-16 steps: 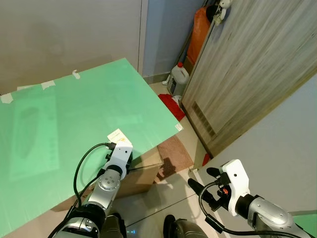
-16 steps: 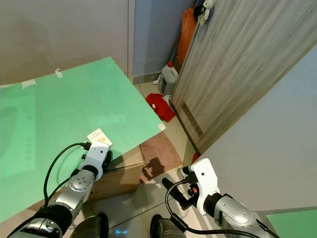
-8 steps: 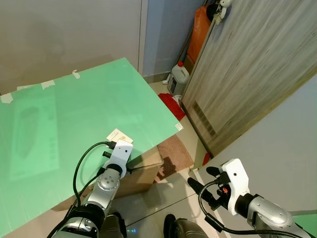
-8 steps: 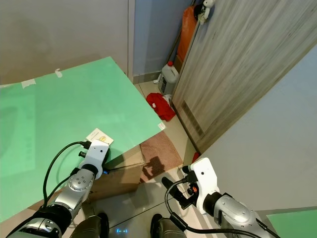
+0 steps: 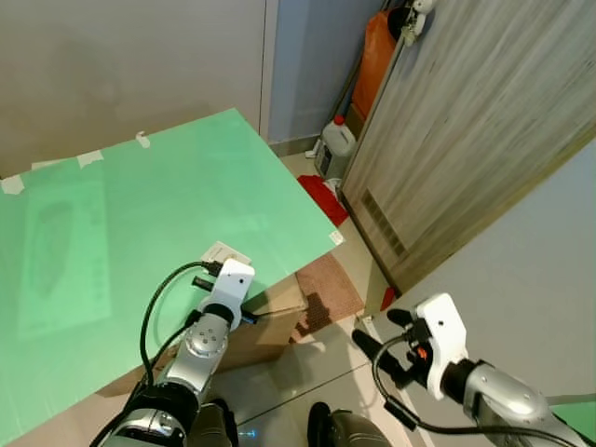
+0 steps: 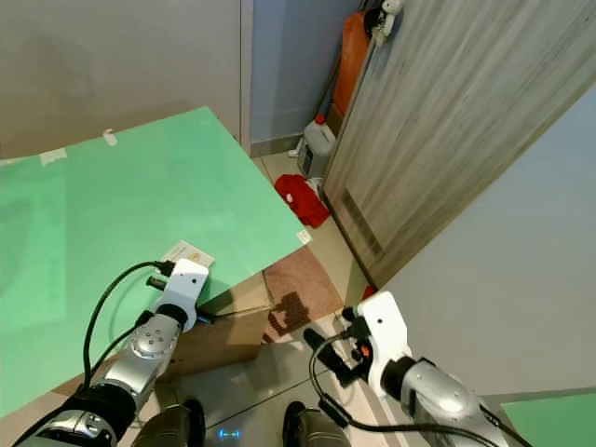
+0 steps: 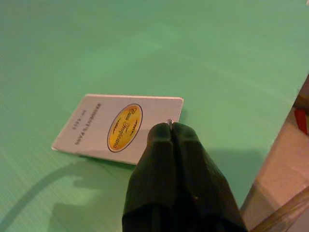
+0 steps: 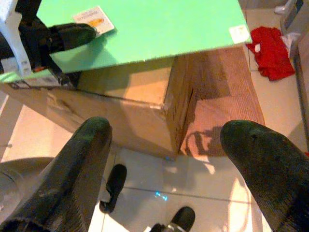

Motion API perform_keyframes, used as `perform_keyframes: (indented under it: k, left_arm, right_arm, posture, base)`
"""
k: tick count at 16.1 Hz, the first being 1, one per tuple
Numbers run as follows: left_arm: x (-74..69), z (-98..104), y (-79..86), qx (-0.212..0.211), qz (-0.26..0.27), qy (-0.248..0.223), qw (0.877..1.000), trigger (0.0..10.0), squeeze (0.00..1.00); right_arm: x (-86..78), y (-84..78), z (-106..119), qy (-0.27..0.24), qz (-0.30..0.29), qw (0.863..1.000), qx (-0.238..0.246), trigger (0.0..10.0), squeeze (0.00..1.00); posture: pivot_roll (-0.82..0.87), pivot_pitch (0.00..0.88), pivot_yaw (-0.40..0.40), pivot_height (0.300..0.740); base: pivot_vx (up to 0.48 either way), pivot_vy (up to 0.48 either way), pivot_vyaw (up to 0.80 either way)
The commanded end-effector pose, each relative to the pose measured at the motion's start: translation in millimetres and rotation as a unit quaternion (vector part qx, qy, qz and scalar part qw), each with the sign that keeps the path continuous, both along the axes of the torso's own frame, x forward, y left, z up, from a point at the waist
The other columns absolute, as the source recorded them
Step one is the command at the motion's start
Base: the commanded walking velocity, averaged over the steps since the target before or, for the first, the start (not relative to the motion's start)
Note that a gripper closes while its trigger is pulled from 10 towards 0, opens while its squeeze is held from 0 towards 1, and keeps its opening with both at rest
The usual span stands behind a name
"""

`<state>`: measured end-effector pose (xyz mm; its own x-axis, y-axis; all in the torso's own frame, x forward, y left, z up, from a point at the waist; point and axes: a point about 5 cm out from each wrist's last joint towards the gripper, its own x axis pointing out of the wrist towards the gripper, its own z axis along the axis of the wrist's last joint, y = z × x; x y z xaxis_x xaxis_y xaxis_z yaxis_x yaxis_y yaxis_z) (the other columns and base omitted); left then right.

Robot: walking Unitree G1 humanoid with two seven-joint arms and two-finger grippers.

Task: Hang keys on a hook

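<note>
One white card (image 7: 118,127) with a yellow oval logo lies flat on the green tabletop (image 5: 140,214), near its front edge. The left hand (image 7: 170,126) has its two black fingers pressed together, tips right at the card's corner; a small bit of metal shows between the tips, but whether they pinch the card or a key ring cannot be told. No keys can be made out. The right hand (image 8: 169,145) hangs over the tiled floor (image 8: 203,179) with its two fingers spread wide and nothing between them.

The green sheet covers a cardboard box (image 8: 125,111). Beside it lie one brown mat (image 5: 328,284) and one red cloth (image 5: 324,197). One white jug (image 5: 336,144) stands in the corner by a wood-grain door (image 5: 466,121).
</note>
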<state>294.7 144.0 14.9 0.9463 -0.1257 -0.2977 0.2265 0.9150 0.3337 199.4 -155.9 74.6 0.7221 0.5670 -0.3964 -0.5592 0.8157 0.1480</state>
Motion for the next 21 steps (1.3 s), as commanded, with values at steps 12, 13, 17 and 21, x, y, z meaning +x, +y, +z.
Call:
perform_keyframes:
  k: [12,13,17,21]
  left_arm:
    - [25.5,56.9,-0.6,-0.035,-0.027,-0.091,0.995,0.0,0.0]
    - [28.1,63.9,-2.9,-0.047,-0.035,-0.096,0.994,0.0,0.0]
    - [33.5,99.2,1.8,-0.093,-0.025,-0.133,0.986,0.0,0.0]
    - [29.4,126.9,13.5,-0.121,-0.013,-0.157,0.98,0.0,0.0]
  right_arm:
    - [33.3,21.6,-5.5,-0.027,-0.011,0.999,0.027,10.0,0.0]
    - [39.1,25.8,-6.1,-0.033,-0.014,0.999,0.031,10.0,0.0]
    - [67.6,42.3,0.5,-0.079,-0.043,0.995,0.048,10.0,0.0]
    - [98.8,43.1,15.6,-0.128,-0.094,0.985,0.062,10.0,0.0]
  posture:
    - [0.0,0.098,-0.085,0.74]
    - [0.02,0.073,-0.075,0.74]
    - [0.07,0.001,-0.042,0.74]
    - [0.09,0.0,-0.012,0.74]
  base:
    - [0.0,0.0,0.0]
    - [0.0,0.0,0.0]
    - [0.0,0.0,0.0]
    - [0.0,0.0,0.0]
